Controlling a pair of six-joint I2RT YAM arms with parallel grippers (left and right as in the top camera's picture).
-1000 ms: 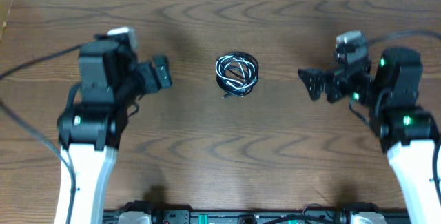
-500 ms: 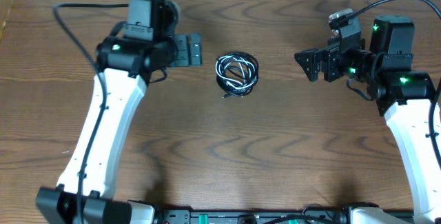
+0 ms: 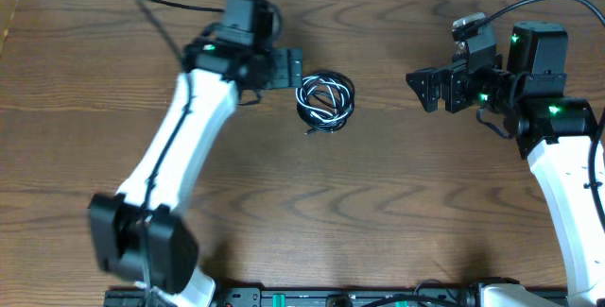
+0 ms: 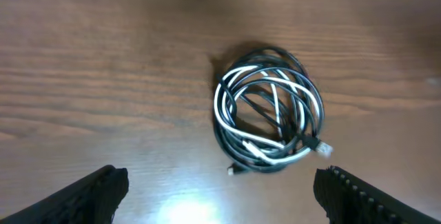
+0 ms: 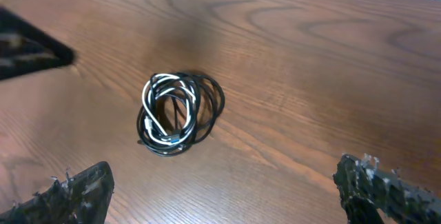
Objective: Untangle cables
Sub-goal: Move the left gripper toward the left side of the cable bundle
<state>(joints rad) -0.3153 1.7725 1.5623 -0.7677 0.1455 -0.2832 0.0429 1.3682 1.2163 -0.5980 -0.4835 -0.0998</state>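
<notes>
The thin black and white cables [image 3: 324,100], wound into one small tangled coil, lie on the dark brown wood-grain table [image 3: 378,213], towards its far middle. The left gripper [image 3: 299,68] hangs just left of the coil, fingers wide apart, holding nothing. The right gripper [image 3: 423,90] is well apart on the right, also spread and empty

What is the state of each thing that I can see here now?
cables: tangled in one coil, black and white together, not held.
left tool: open, near the cables, holding nothing.
right tool: open, apart from the cables, holding nothing.
</notes>
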